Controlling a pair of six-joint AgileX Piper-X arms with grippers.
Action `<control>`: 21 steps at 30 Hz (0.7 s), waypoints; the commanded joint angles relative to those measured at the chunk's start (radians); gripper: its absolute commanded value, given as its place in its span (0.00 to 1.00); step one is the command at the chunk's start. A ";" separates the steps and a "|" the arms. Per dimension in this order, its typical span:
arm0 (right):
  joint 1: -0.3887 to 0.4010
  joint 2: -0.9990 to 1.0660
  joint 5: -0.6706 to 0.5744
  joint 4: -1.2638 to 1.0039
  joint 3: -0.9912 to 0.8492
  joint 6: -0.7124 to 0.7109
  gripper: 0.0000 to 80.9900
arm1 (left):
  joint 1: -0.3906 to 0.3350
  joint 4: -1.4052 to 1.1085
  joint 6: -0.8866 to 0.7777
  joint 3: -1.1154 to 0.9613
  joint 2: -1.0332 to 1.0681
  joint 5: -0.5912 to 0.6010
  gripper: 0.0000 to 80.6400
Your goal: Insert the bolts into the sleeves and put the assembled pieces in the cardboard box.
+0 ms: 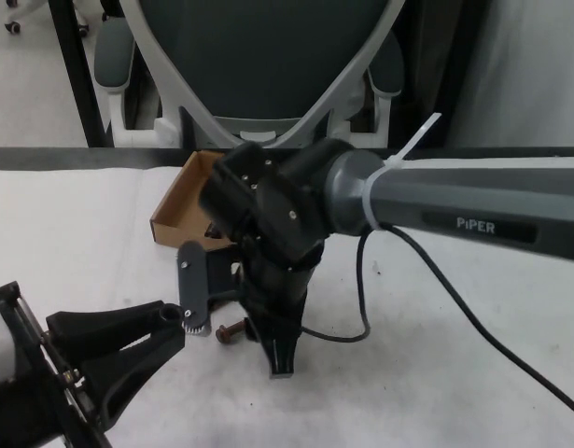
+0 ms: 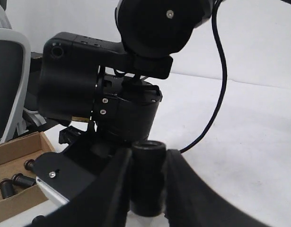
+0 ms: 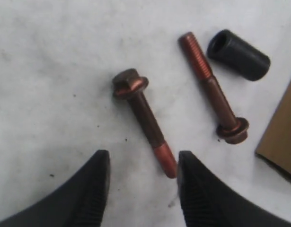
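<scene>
Right claw (image 3: 141, 160) apart, two bolts (image 3: 144, 120) (image 3: 214, 90), one loose sleeve (image 3: 238, 54) ahead; left claw (image 2: 148, 163) clamps second sleeve (image 2: 148, 146); cardboard box (image 2: 13, 151): maybe three pieces (image 2: 22, 179).

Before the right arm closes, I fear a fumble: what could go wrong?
1. The right jaws stand open over only the threaded tip of the near bolt; closing there may let it pivot or slip.
2. The other bolt and a loose sleeve lie close by; a nudge could roll them.
3. The left jaws hold a sleeve close to the right arm; they might collide.
</scene>
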 commanded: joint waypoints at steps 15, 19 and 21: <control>0.023 0.022 -0.046 -0.057 -0.012 -0.032 0.54 | 0.000 -0.026 0.009 0.000 -0.012 0.007 0.01; 0.030 0.043 -0.046 -0.057 -0.012 -0.032 0.54 | 0.000 -0.026 0.009 0.000 -0.012 0.007 0.01; 0.030 0.054 -0.046 -0.057 -0.012 -0.036 0.54 | 0.000 -0.026 0.009 0.000 -0.012 0.007 0.01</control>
